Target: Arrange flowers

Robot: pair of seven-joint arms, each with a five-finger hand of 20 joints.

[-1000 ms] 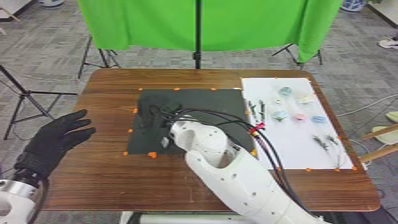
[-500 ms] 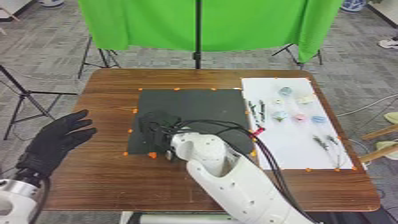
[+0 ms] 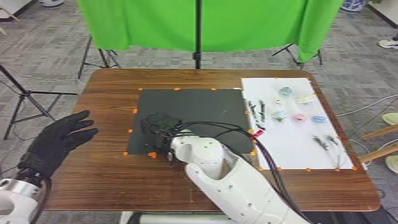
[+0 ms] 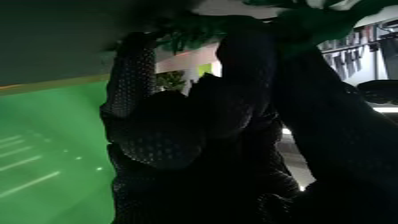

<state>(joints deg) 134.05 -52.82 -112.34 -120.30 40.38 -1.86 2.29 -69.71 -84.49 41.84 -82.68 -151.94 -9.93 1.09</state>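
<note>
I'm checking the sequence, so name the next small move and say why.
Probably lay the green leaves down on the black mat with the right hand. That hand is over the mat's left part, and the leaves show right at it, close to a dark surface. I can't tell how firmly they are held, so gently seems best.
</note>
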